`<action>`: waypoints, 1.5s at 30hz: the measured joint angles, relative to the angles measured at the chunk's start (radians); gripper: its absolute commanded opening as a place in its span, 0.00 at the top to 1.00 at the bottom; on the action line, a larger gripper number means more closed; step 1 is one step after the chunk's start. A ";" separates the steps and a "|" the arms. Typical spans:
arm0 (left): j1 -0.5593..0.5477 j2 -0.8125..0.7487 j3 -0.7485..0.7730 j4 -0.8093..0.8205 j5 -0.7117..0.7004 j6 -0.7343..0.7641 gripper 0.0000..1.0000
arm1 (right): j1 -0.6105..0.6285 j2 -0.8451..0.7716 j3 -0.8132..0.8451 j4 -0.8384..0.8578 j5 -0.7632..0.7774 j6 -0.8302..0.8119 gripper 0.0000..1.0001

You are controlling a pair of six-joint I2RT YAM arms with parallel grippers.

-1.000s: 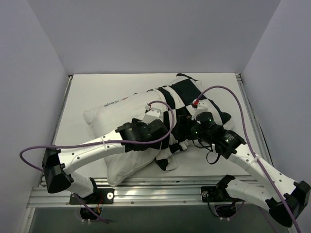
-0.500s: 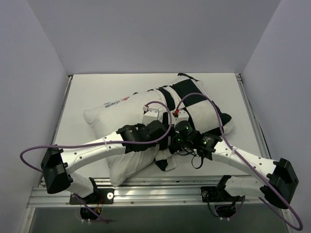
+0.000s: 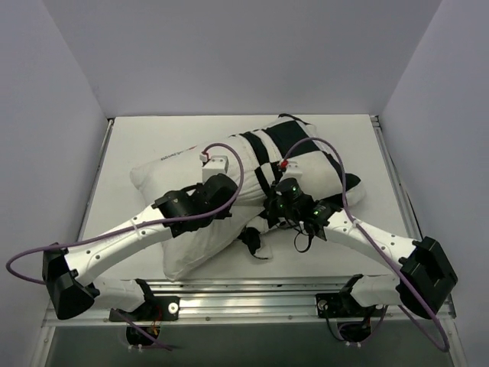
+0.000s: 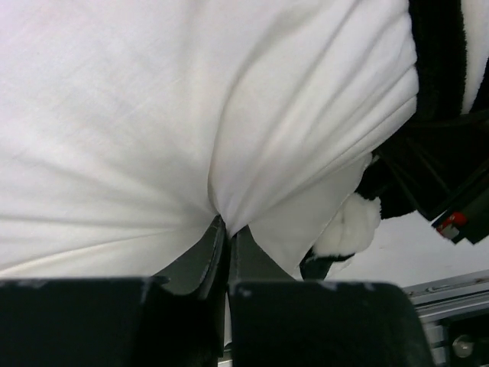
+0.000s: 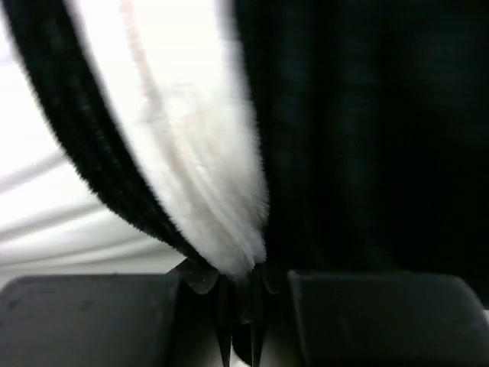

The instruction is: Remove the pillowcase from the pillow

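Since earlier the pillow point(image 3: 164, 174) has stayed in much the same place; left fingers point(image 4: 201, 258) pinch its fabric tight, right fingers point(image 5: 200, 279) clamp the pillowcase point(image 5: 199, 160).

One pillow point(image 3: 164, 180), one pillowcase point(image 3: 298, 142), one table point(image 3: 153, 131), two grippers point(image 4: 227, 229) point(image 5: 238, 279), two purple cables point(image 3: 46, 247) point(image 3: 341, 191)

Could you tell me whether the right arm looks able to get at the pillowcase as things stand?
Probably yes: the right pincer is shut on a fold of the pillowcase, with nothing between them.
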 measured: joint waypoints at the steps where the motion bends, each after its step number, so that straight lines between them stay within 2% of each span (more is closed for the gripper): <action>1: 0.023 -0.017 -0.002 0.009 0.014 0.002 0.98 | -0.033 -0.002 0.000 0.004 -0.013 -0.002 1.00; 6: 0.178 -0.092 0.002 0.043 0.113 0.048 0.98 | -0.265 -0.031 0.048 -0.035 -0.116 -0.015 1.00; 12: 0.340 -0.150 0.107 0.031 0.241 0.129 0.98 | -0.600 -0.116 0.166 -0.163 -0.309 -0.013 1.00; 15: 0.352 -0.205 0.124 0.010 0.278 0.147 0.98 | -0.649 -0.213 0.181 -0.247 -0.354 -0.014 1.00; 16: 0.359 -0.234 0.124 -0.014 0.284 0.153 0.97 | -0.659 -0.245 0.181 -0.272 -0.363 -0.015 0.92; 17: 0.375 -0.270 0.121 -0.056 0.278 0.162 0.88 | -0.672 -0.273 0.181 -0.294 -0.364 -0.022 0.87; 18: 0.396 -0.315 0.107 -0.086 0.287 0.168 0.73 | -0.689 -0.298 0.181 -0.314 -0.362 -0.029 0.82; 19: 0.416 -0.369 0.082 -0.100 0.296 0.169 0.46 | -0.708 -0.320 0.180 -0.331 -0.360 -0.038 0.69; 20: 0.426 -0.417 0.054 -0.119 0.317 0.165 0.27 | -0.726 -0.340 0.180 -0.344 -0.360 -0.047 0.60; 21: 0.428 -0.461 0.028 -0.138 0.348 0.155 0.13 | -0.737 -0.359 0.180 -0.352 -0.359 -0.060 0.52; 22: 0.428 -0.499 0.007 -0.164 0.383 0.145 0.05 | -0.749 -0.383 0.180 -0.360 -0.359 -0.075 0.39; 25: 0.426 -0.518 0.012 -0.217 0.433 0.119 0.06 | -0.754 -0.438 0.182 -0.385 -0.368 -0.114 0.24; 30: 0.426 -0.344 0.205 -0.257 0.474 0.117 0.06 | -0.754 -0.463 0.233 -0.450 -0.419 -0.172 0.17; 38: 0.412 0.079 0.452 -0.066 0.572 0.114 0.06 | -0.747 -0.460 0.319 -0.473 -0.428 -0.241 0.14; 42: 0.348 0.336 0.547 0.018 0.586 0.148 0.06 | -0.743 -0.447 0.312 -0.474 -0.442 -0.254 0.14; 45: 0.261 0.467 0.546 0.040 0.584 0.166 0.06 | -0.735 -0.433 0.291 -0.478 -0.448 -0.272 0.13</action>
